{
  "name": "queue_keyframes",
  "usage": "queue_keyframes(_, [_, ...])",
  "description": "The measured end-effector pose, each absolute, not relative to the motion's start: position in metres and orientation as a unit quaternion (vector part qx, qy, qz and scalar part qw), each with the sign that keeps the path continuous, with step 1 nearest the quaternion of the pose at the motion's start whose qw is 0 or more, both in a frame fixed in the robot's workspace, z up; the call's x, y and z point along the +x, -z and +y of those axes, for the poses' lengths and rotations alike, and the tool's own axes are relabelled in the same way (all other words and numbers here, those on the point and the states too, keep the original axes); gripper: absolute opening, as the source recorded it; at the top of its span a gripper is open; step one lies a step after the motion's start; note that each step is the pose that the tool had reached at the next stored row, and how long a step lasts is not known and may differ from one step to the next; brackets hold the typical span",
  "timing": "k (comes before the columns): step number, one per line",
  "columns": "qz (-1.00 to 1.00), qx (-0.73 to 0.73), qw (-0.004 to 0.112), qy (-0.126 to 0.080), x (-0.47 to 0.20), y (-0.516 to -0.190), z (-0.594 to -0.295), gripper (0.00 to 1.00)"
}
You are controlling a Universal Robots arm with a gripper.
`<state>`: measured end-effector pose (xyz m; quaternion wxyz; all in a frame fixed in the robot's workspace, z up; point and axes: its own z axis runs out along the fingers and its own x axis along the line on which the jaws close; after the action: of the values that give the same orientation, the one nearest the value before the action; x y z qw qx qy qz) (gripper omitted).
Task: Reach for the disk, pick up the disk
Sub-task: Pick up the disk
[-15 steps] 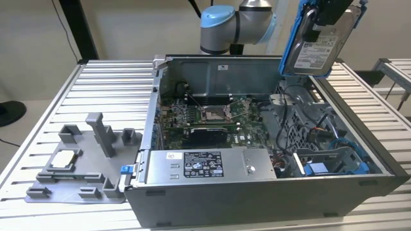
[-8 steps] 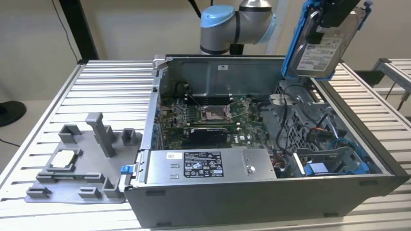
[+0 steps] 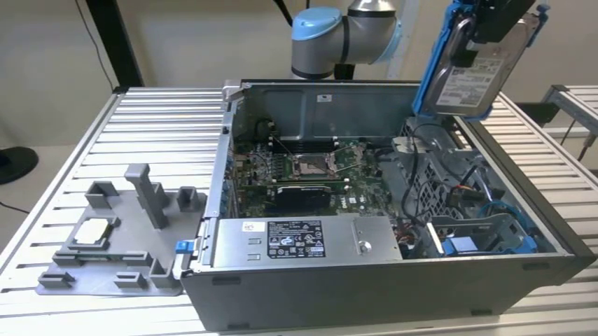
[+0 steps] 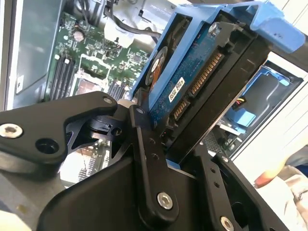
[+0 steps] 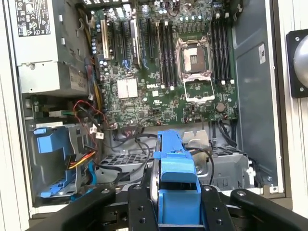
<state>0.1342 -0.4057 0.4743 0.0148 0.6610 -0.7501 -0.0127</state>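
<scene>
Clamped on the disk [image 3: 475, 70], my pincer [image 3: 495, 21] holds it up in the air above the far right corner of the open computer case [image 3: 374, 280] in the exterior view, clear of everything below. From that view I see the disk standing nearly on edge, its white label facing the camera and its blue bracket [image 3: 437, 63] running along the exterior view's left side; the pincer itself is partly cut off by the frame's upper edge, so I can only make out its dark body over the disk's upper end.

The second wrist view shows black fingers [image 4: 149, 159] pressed against the disk [image 4: 192, 82] on both flanks, with the circuit-board side and its connector row turned toward me. Its far end is in view near the upper right. In the first wrist view I look down past the bracket [image 5: 175, 178] held between the fingers [image 5: 139, 207] onto the motherboard [image 5: 163, 62] with its empty processor socket.

Inside the case, a grey power supply [image 3: 299, 239] sits along the near wall, and a blue drive bay [image 3: 486, 238] lies at the near right, tangled cables partly hiding it. A grey fixture tray [image 3: 112, 238] rests on the slatted tabletop [image 3: 159, 126] to the exterior view's left of the case, carrying a small square chip [image 3: 94, 231].
</scene>
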Motion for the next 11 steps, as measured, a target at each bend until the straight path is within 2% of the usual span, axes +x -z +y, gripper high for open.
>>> queue_keyframes(11, [-0.75, 0.661, 0.017, 0.014, 0.14, -0.474, -0.419, 0.0])
